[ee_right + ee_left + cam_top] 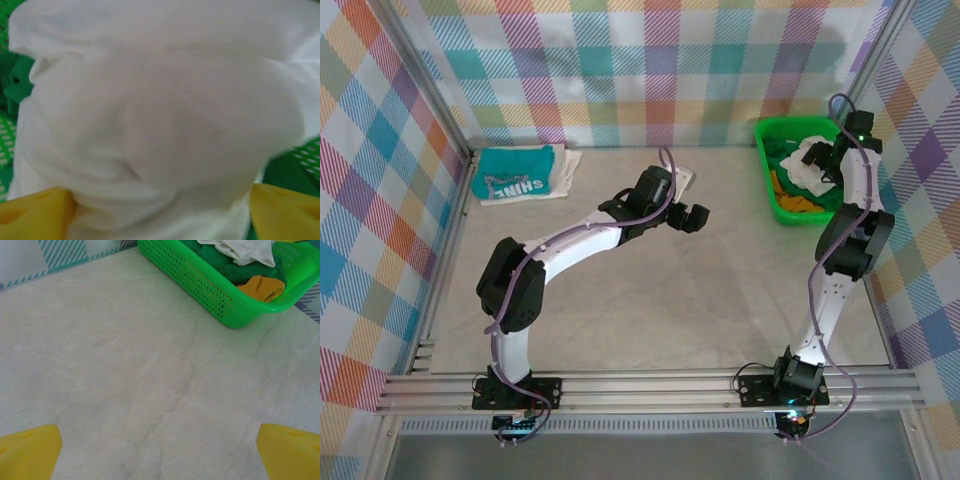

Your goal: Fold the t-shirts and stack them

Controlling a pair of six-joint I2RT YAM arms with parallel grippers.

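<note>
A teal t-shirt (515, 175) with white lettering lies folded at the back left, on top of a flat white cloth (567, 168). A crumpled white t-shirt (160, 110) lies in the green basket (773, 205) at the back right. My right gripper (160, 212) is down in the basket, its yellow fingers (30, 212) wide apart on either side of a bulge of that white cloth; no print shows on it. My left gripper (688, 215) hangs open over the bare middle of the table, nothing between its fingers (27, 452).
The green basket (210, 290) also holds dark green cloth (225, 267) and an orange piece (262, 287). Checked fabric walls close in the table on the left, back and right. A metal rail runs along the near edge by the arm bases.
</note>
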